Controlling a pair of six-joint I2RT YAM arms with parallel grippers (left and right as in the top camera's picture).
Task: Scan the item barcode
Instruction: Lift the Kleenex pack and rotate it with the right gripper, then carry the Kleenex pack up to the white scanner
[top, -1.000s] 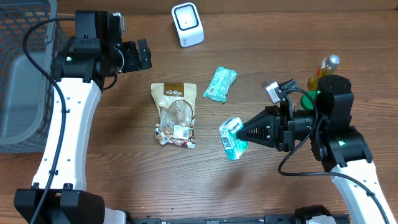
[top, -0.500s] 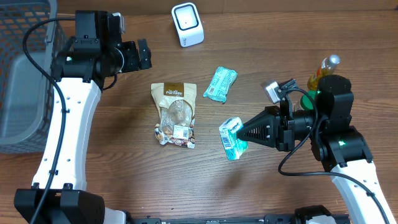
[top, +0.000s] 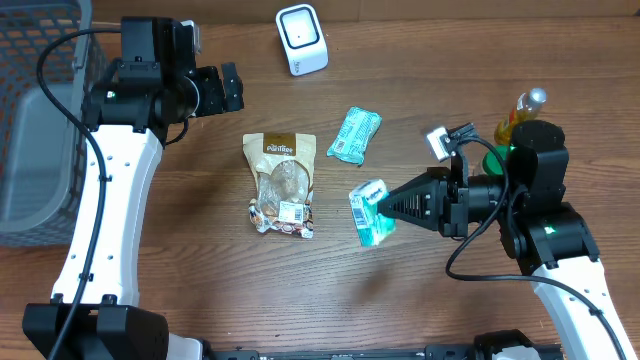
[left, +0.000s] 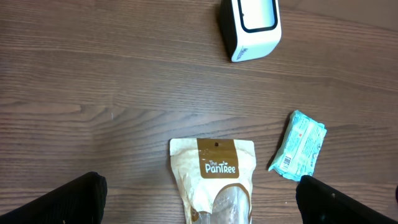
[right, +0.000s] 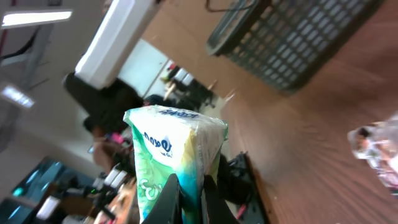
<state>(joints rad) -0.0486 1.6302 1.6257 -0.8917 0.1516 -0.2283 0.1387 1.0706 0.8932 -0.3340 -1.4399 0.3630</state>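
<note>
White links, black joint housings on left arm and right arm; looping black cables, green lights.

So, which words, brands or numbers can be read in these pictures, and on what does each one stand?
"The PanTree": on the pouch.
Sticker low on the pouch: too small to read.
Held pack: dark blue lettering, too blurred to read.
Teal pack: print too small to read.
Scanner: small dark print, too small to read.
</note>
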